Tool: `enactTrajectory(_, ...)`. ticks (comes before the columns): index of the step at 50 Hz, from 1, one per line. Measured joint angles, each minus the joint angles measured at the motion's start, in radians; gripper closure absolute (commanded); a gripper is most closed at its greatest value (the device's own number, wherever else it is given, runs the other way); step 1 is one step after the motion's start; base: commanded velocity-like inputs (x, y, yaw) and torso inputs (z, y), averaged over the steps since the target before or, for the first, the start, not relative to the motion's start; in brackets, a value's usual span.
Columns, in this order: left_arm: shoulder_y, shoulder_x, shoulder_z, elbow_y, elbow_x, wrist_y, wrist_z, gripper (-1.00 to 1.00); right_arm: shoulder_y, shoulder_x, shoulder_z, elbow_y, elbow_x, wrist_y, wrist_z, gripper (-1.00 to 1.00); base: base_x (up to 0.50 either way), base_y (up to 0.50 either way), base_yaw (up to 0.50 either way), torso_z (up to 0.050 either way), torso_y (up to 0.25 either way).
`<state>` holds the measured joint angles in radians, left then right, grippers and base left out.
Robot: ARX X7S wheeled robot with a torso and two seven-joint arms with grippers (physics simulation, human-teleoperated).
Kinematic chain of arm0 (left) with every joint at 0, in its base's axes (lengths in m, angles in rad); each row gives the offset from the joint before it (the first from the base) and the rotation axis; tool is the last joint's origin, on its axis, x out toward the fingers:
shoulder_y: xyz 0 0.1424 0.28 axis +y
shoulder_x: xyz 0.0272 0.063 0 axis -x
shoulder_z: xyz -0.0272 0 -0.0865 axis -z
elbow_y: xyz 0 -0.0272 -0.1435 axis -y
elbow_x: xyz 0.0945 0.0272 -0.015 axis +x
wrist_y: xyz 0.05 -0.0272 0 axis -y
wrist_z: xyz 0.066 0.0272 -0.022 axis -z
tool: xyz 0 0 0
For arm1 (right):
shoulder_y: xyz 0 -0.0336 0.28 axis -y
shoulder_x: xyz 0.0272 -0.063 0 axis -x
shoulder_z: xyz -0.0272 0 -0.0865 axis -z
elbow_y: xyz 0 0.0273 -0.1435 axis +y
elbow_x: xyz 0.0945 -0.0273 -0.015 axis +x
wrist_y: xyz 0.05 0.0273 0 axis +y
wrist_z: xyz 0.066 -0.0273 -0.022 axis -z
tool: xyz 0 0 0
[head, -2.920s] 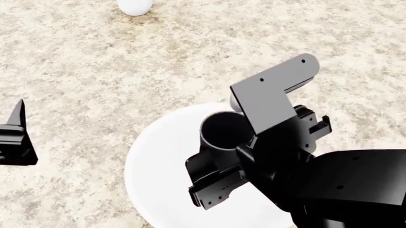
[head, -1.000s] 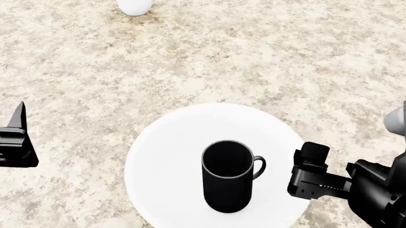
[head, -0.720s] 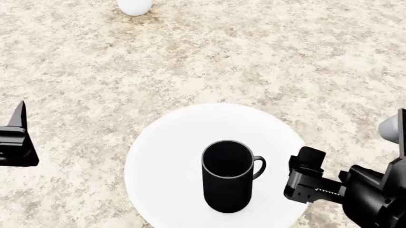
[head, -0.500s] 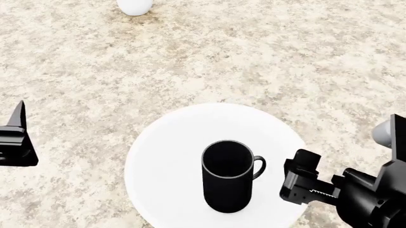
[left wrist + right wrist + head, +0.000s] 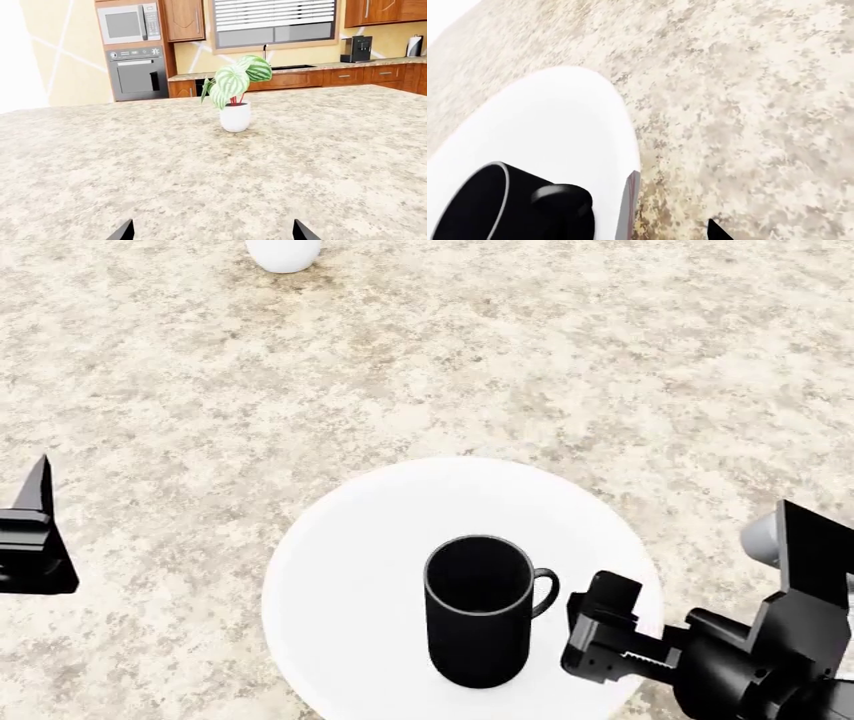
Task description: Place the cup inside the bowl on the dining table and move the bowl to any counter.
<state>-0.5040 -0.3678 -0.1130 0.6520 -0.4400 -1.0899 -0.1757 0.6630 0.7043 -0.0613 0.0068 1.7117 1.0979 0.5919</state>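
The black cup (image 5: 477, 610) stands upright inside the white bowl (image 5: 360, 580) on the dining table (image 5: 200, 390), handle toward my right gripper. My right gripper (image 5: 590, 632) is open and empty at the bowl's right rim, beside the cup's handle. In the right wrist view the bowl (image 5: 547, 130) and cup (image 5: 487, 205) show. One of its fingertips (image 5: 629, 202) lies along the rim's edge and the other is over the table (image 5: 747, 100); the gripper (image 5: 672, 222) holds nothing. My left gripper (image 5: 30, 540) is open and empty, far left of the bowl. It (image 5: 212, 236) hovers over bare tabletop (image 5: 333, 150).
A small white pot (image 5: 283, 252) stands at the table's far side. The left wrist view shows it (image 5: 235, 116) holding a green striped plant. Beyond the table are a kitchen counter (image 5: 320, 65) with wood cabinets, a wall oven (image 5: 137, 72) and a microwave.
The right gripper, earlier shut on the cup above the bowl, has let it go. The cup stands in the bowl. Over the last second the gripper crept left to the bowl's rim.
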Motion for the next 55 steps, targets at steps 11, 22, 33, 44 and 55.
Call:
enactTrajectory(11,-0.003,0.003,0.008,-0.003,-0.001,0.002,-0.007,-1.0,0.005,-0.01,-0.017,0.015,-0.018,-0.002,-0.021,-1.0,0.0,0.0,0.0,0.0,0.0)
enactTrajectory(22,-0.004,0.001,0.013,-0.008,-0.003,0.006,-0.01,-1.0,0.0,-0.01,-0.004,0.005,-0.012,-0.02,-0.039,1.0,0.0,0.0,0.0,0.0,0.0)
enactTrajectory(33,0.001,-0.002,0.012,-0.011,-0.006,0.011,-0.011,-1.0,-0.019,-0.028,0.04,0.016,0.032,-0.072,-0.047,1.0,0.0,0.0,0.0,0.0,0.0)
enactTrajectory(44,0.013,-0.004,0.01,-0.018,-0.007,0.024,-0.011,-1.0,-0.027,-0.059,0.101,0.038,0.07,-0.143,0.026,1.0,0.0,0.0,0.0,0.0,0.001)
enactTrajectory(55,0.017,-0.007,0.008,-0.025,-0.01,0.031,-0.012,-1.0,-0.033,-0.073,0.152,0.037,0.096,-0.199,0.056,1.0,0.0,0.0,0.0,0.0,0.001)
